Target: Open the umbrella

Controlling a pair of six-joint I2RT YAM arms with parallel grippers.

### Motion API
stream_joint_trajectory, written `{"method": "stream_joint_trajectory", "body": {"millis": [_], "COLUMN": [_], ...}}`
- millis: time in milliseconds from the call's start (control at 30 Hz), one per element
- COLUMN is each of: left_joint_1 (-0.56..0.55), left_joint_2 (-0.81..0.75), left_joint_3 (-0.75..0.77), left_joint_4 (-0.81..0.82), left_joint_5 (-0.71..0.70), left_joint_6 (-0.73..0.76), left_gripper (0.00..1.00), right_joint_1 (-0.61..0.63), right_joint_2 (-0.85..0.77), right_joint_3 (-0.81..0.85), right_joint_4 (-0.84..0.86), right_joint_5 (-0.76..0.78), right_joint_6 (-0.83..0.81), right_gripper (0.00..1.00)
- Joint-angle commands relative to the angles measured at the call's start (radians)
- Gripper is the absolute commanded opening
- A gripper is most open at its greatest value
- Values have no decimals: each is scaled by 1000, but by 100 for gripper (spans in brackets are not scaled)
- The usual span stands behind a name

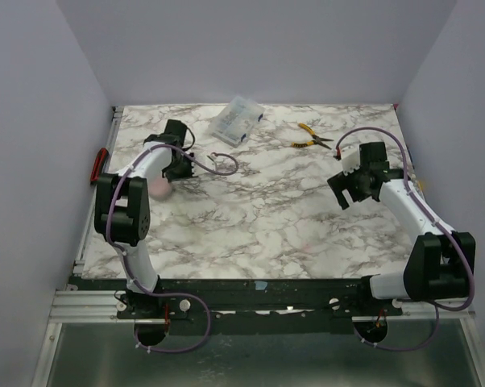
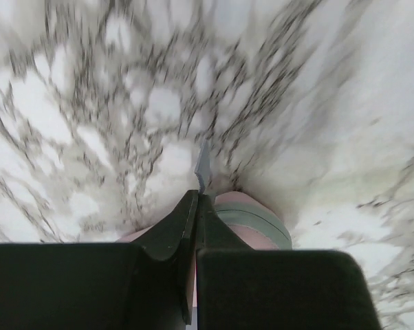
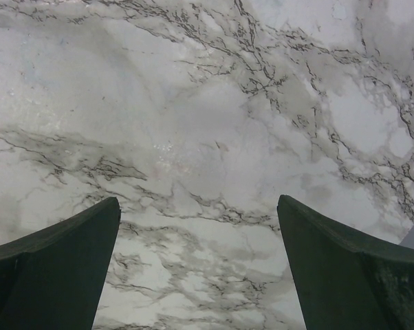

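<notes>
I see left claw [image 2: 197,201] clenched, far left of table [image 1: 267,214]; folded umbrella [image 2: 256,218] is carried by its strap just under the tips, partly hidden. Right claw [image 3: 199,203] released over bare marble, well apart from umbrella.

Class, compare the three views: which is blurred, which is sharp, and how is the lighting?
Left wrist view: the table is smeared with blur; only the shut left gripper and the umbrella with its strap look crisp. Right wrist view: marble veins sharp, the open right gripper dark. Top view: even, soft light, no hard shadows.
</notes>
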Motion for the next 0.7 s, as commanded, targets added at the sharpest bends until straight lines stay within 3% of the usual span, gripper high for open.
{"method": "stream_joint_trajectory", "body": {"millis": [0, 367, 400, 433, 533, 567, 600, 667], "left_joint_1": [-166, -665, -695, -722, -732, -714, -677, -588], "left_joint_2": [-75, -145, -152, -158, -171, -190, -210, -254], "left_joint_3": [-41, -120, -126, -125, -72, -56, -45, -22], "left_joint_4": [-44, 10, 10, 3, -84, -101, -122, -146], "left_joint_5": [141, 273, 272, 268, 293, 322, 365, 473], "left_joint_6": [-67, -309, -322, -342, -409, -437, -466, -536], "left_gripper": [0, 0, 6, 18, 70, 93, 98, 99], "right_joint_1": [-5, -5, -6, -5, -5, -5, -5, -5], "right_joint_2": [-23, -54, -57, -62, -88, -100, -118, -158], "right_joint_3": [-21, -44, -42, -39, -39, -41, -44, -55], "right_joint_4": [-18, -49, -56, -65, -82, -82, -79, -67], "right_joint_5": [12, -24, -32, -41, -78, -87, -100, -131], "right_joint_6": [-7, -9, -10, -14, -27, -31, -38, -53], "right_gripper": [100, 100, 100, 100, 100, 100, 100, 100]}}
